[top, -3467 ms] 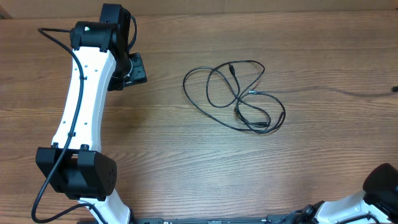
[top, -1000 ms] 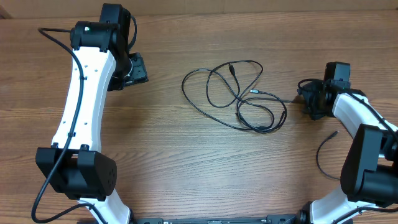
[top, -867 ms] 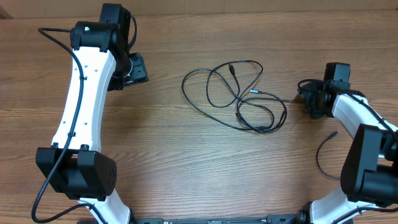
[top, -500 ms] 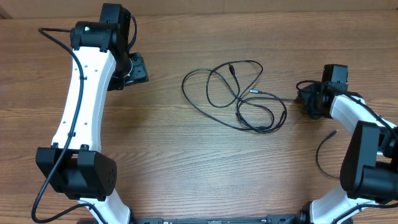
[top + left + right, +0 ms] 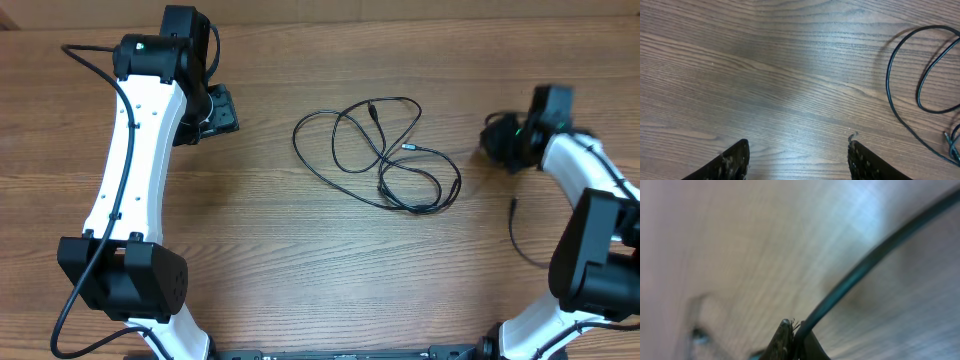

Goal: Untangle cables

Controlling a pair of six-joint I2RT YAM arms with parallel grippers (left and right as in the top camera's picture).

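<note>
Left gripper (image 5: 213, 110): it is held over bare table (image 5: 300, 260) at the far left, with the jaws spread wide and nothing between them.
Cables from the left jaws: in the left wrist view the outer loop, an inner loop and a cable end are seen, at the right edge and well apart from the open fingers (image 5: 740, 150).
Cables (image 5: 384, 172): a few loose, overlapping loops are laid flat at mid-table between the two arms. The long axis is seen running from the far left down to the near right.
Right gripper (image 5: 500, 140): it is placed near the right end of the loops, and it is judged the nearer arm.
Right jaws: in the blurred right wrist view the tips are seen pressed together on a dark strand (image 5: 865, 265) that runs away from them.
Strand: in the overhead view no link from it to the loops can be made out.
Coming move: a pull rightward, away from the loops' long axis, is judged to be what is called for.
</note>
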